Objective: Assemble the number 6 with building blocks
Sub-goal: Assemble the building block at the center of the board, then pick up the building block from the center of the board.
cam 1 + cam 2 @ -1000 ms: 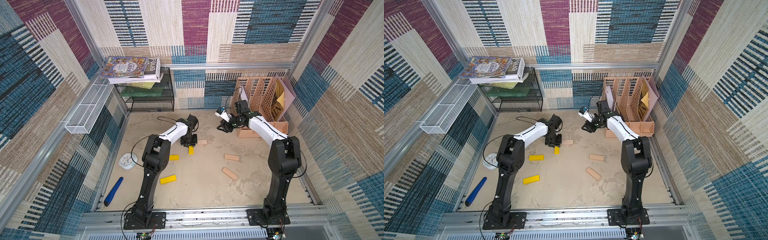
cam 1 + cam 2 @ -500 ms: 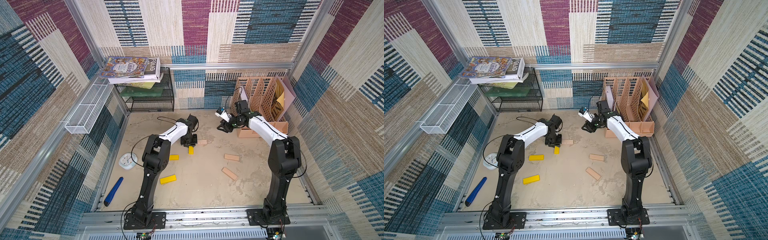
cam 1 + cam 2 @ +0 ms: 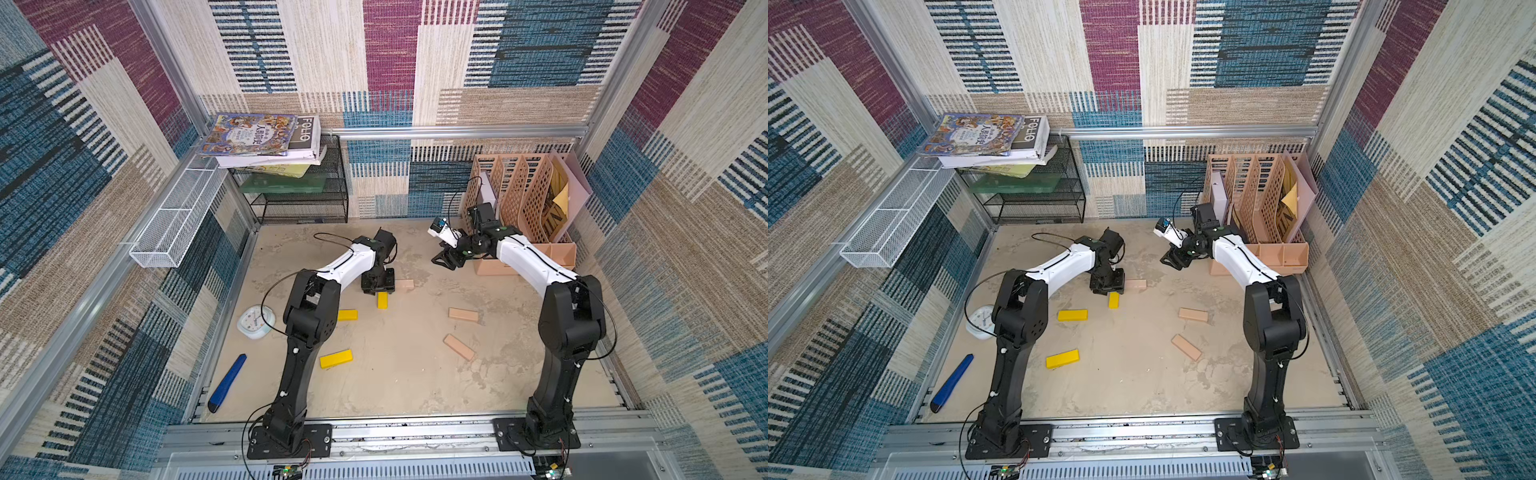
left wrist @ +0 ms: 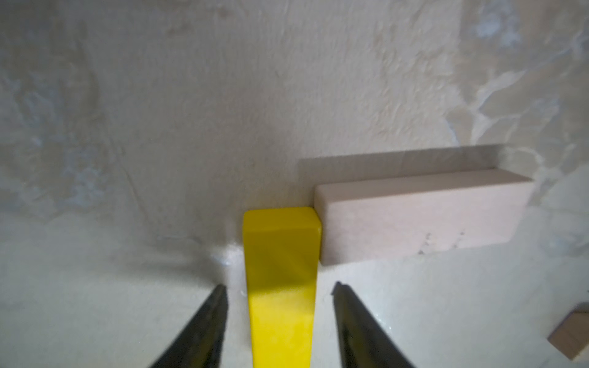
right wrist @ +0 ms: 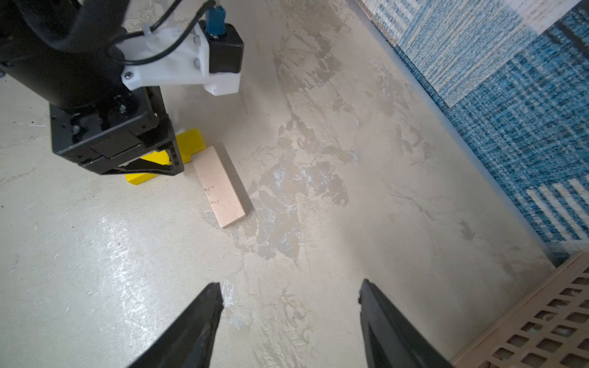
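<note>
My left gripper [image 4: 279, 288] is open and points down over a yellow building block [image 4: 280, 270] that lies flat on the floor, with a gap at each finger. That block's [image 3: 382, 300] far end meets one end of a tan block [image 3: 404, 284] at a right angle. Two more yellow blocks [image 3: 347, 315] [image 3: 336, 358] and two tan blocks [image 3: 463, 314] [image 3: 459, 347] lie scattered apart. No number 6 shape shows. My right gripper [image 5: 288, 288] hovers open and empty over bare floor at the back right [image 3: 444, 262].
A dark-blue tapered object [image 3: 227, 382] and a white clock [image 3: 256, 322] lie by the left wall. A tan file organizer [image 3: 523, 208] stands close behind the right gripper. A black wire shelf [image 3: 299, 195] with books fills the back left corner.
My left gripper's jaws have opened off the yellow block, which now lies free between them. The right gripper's jaws stand a little wider. Neither arm has shifted.
</note>
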Controlling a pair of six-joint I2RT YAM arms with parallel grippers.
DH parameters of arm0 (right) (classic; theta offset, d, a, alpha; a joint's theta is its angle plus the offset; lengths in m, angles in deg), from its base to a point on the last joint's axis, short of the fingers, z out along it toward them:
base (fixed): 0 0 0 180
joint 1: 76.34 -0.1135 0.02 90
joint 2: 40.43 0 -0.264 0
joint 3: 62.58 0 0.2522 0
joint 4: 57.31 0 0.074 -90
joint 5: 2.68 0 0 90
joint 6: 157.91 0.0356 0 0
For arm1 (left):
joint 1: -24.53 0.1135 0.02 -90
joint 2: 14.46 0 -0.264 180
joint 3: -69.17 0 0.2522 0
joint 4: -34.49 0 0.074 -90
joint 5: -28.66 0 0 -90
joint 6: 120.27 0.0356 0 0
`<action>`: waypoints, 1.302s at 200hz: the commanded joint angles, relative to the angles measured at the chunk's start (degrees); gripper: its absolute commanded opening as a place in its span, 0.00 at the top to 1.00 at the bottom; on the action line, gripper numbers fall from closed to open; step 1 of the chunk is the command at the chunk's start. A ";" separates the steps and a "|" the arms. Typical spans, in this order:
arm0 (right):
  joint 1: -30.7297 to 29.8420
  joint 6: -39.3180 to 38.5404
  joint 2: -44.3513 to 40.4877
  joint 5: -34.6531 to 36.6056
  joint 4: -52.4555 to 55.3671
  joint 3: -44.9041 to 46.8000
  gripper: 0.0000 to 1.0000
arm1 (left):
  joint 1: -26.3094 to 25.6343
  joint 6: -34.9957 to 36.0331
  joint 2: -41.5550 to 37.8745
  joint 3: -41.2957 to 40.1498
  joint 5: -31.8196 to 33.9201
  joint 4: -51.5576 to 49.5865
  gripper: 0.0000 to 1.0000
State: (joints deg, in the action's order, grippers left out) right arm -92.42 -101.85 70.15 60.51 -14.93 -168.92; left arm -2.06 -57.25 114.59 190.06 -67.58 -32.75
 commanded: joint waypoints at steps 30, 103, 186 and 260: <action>-0.67 0.18 -0.54 0.26 -1.07 -0.44 0.28 | -0.13 1.17 -4.87 0.32 -1.48 -1.89 0.18; 1.57 -7.69 -6.52 4.00 9.38 8.07 0.29 | 2.96 0.79 -18.61 -11.19 1.40 6.76 0.18; 1.32 -15.55 -13.06 14.14 17.59 24.37 0.31 | 9.57 4.60 -35.29 -37.34 3.88 15.94 0.19; -1.05 -15.20 -4.62 20.10 17.64 21.49 0.33 | 12.66 4.94 -37.18 -40.91 2.38 17.99 0.20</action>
State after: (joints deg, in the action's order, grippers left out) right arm -92.86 -116.84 64.25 78.56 1.31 -147.39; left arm 9.70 -53.10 78.64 149.98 -64.57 -16.09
